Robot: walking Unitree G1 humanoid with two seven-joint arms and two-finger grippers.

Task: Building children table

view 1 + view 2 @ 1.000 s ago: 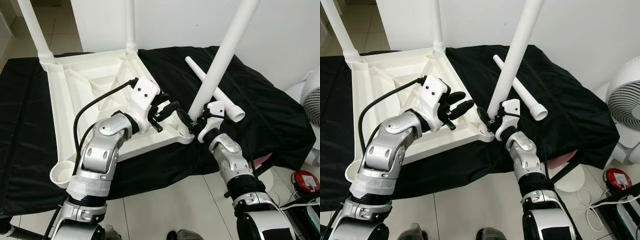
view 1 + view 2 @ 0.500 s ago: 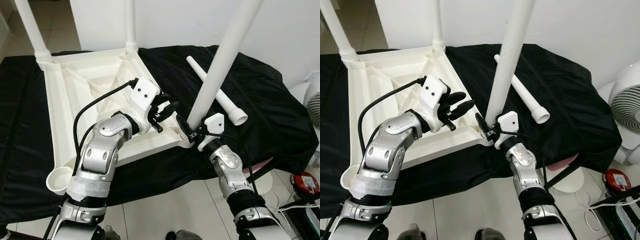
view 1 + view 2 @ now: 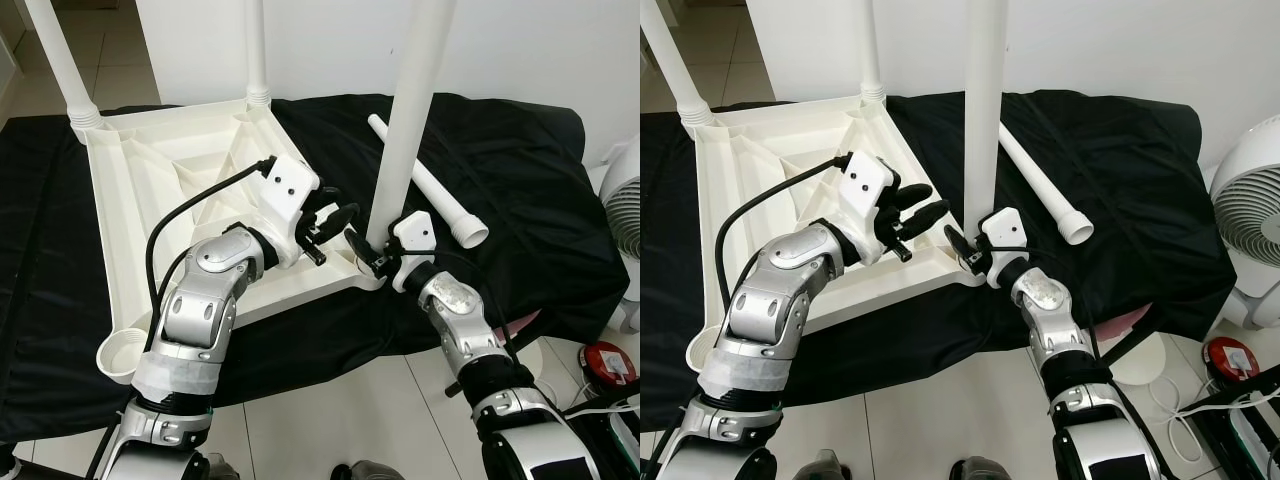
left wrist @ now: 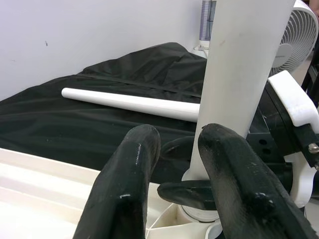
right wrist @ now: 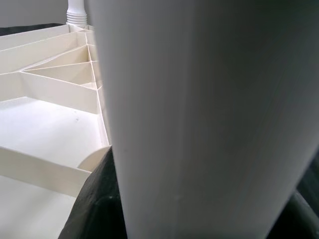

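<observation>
The white table top [image 3: 160,190] lies upside down on a black cloth, with two legs [image 3: 60,60] [image 3: 256,50] standing in its far corners. My right gripper [image 3: 368,252] is shut on the foot of a third white leg [image 3: 410,110], which stands upright at the near right corner socket. The right wrist view has this leg [image 5: 199,119] up close against the ribbed underside [image 5: 45,109]. My left gripper [image 3: 335,222] hovers open over the frame just left of that corner; its fingers [image 4: 124,189] hold nothing. A fourth leg [image 3: 430,185] lies loose on the cloth behind.
The near left corner socket [image 3: 118,352] has no leg in it. A white fan [image 3: 1250,220] stands on the floor at the right, with a red object [image 3: 612,362] and cables below it. A white wall runs behind the cloth.
The held leg has swung from leaning right to standing upright at the corner socket. My right gripper has shifted slightly left with it. The left gripper has stayed put.
</observation>
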